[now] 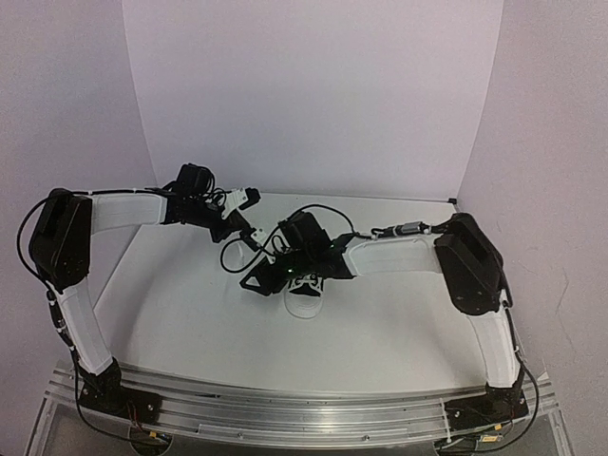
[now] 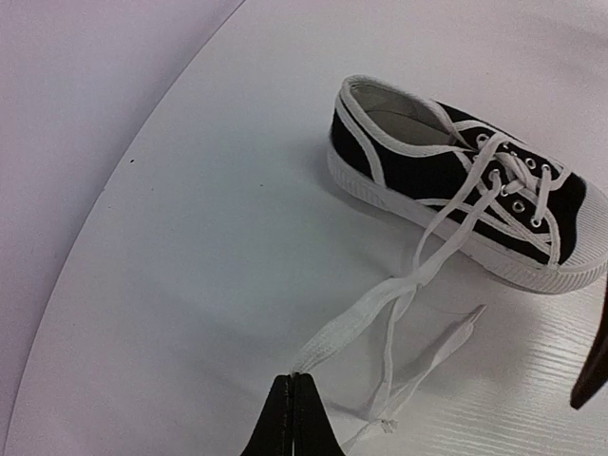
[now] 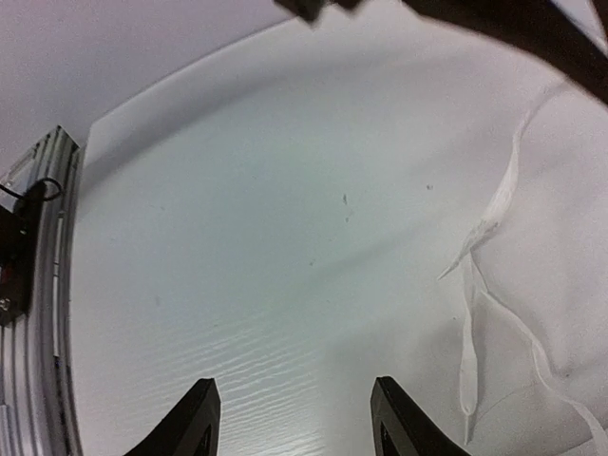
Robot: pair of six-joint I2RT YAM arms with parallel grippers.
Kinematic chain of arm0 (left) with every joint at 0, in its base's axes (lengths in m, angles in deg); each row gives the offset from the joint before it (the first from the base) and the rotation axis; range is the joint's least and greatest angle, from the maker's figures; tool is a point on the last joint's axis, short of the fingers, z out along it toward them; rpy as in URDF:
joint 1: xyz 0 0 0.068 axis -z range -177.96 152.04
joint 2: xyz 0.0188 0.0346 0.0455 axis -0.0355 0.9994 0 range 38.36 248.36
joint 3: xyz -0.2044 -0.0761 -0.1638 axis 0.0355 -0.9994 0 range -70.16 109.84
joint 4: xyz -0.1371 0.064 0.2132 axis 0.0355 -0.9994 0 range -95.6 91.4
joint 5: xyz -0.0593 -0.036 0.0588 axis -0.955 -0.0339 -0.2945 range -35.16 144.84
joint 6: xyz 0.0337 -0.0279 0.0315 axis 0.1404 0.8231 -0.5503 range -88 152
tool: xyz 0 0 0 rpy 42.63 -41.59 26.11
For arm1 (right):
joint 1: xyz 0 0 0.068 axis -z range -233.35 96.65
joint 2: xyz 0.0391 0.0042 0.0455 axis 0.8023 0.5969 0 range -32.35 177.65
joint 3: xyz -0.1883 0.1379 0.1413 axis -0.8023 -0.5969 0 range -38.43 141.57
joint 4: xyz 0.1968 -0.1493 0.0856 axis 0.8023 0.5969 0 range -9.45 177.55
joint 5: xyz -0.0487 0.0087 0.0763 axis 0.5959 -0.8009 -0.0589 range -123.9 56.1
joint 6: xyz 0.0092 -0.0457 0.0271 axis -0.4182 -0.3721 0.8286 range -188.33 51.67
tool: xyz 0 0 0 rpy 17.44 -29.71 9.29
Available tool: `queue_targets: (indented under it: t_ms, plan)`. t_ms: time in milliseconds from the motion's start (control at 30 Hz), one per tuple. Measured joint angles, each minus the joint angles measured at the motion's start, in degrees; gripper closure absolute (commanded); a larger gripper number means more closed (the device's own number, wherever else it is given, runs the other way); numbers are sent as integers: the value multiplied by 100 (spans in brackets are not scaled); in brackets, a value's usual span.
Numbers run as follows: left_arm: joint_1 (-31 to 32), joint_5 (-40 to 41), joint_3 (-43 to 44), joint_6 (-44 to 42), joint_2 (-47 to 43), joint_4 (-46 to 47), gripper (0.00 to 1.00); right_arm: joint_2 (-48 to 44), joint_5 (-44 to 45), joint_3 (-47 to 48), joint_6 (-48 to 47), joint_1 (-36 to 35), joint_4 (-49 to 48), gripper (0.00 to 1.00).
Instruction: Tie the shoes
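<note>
Plainly, the sneaker (image 2: 446, 176) stands on its sole on the white table (image 2: 190, 285), and its laces (image 2: 418, 280) trail loose across the tabletop. The left claw (image 2: 292, 378) is pinched together on the end of a lace loop (tips meeting). The right claw (image 3: 294, 385) hangs over the table with its fingers spread apart, holding nothing, and lace strands lie just beside it.

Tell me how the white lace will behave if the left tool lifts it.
Probably floppy: the lace lies in slack, twisted curves on the table. Likely light, flat and thin, so it may slip from the shut left tool. Pulling hard could drag the small sneaker.
</note>
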Motion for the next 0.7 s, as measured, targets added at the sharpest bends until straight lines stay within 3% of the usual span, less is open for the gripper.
queue_targets:
  t_ms: [233,400,700]
  plan:
    - [-50,143,0,-8,69,200,100,931,488,843,-194,119,66,43]
    - [-50,129,0,-8,71,213,100,1453,852,1754,-242,151,423,53]
    - [-50,110,0,-6,72,213,100,1788,1365,1911,-326,149,990,53]
